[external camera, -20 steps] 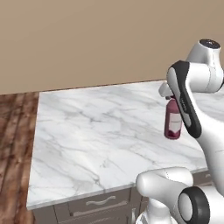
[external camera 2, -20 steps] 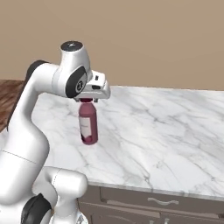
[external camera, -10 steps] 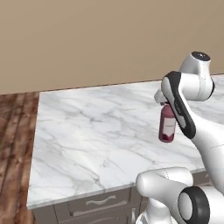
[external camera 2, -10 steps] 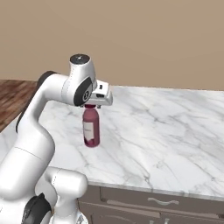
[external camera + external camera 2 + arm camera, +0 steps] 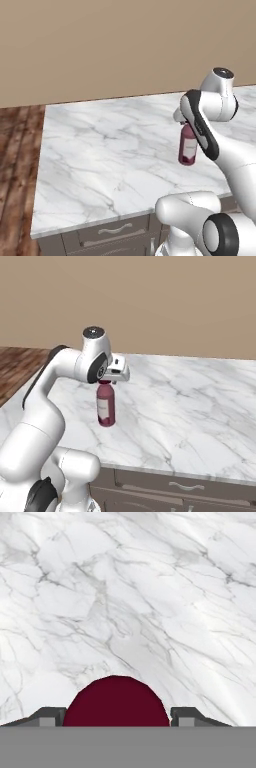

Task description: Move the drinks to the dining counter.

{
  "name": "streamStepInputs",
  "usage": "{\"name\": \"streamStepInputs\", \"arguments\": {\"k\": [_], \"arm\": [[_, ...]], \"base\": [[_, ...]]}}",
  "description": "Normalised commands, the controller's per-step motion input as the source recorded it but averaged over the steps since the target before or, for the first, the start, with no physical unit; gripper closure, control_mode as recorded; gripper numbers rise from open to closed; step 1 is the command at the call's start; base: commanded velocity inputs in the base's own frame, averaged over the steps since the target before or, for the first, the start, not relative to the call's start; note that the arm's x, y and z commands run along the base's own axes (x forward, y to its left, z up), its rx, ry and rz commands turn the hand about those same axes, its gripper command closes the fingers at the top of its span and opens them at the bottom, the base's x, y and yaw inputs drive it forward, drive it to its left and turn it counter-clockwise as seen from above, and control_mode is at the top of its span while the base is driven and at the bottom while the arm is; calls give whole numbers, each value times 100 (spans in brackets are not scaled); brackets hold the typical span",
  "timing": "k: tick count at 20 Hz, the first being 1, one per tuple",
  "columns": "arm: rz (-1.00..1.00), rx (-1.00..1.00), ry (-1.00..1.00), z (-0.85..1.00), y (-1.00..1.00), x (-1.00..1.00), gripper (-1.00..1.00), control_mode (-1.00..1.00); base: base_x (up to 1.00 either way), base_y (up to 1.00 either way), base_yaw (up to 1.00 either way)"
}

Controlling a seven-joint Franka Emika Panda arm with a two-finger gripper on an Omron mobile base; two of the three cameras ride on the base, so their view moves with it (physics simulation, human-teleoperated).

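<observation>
Fingers [image 5: 118,716] clamp maroon bottle [image 5: 105,407], pale label, upright.

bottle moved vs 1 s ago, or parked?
Yes. In the left base view the bottle, held by the pincer, has shifted left, away from the dining counter's right end; its height above the slab is unclear.

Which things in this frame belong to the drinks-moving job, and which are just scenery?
Part of the job:
- maroon bottle, upright, its top gripped by the end effector
- dining counter, the marbled slab under the bottle

Just there:
- tan wall behind the counter
- wooden floor beside it
- grey drawer fronts under the slab
</observation>
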Motion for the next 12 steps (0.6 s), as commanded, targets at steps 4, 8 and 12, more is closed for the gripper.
{"name": "streamStepInputs", "arguments": {"k": [4,8,12], "arm": [[0,0,-1,-21,0,12,100,-100],[0,0,-2,-24,0,12,100,-100],[0,0,-5,-23,0,12,100,-100]], "base": [[0,0,0],[0,0,0],[0,0,0]]}}
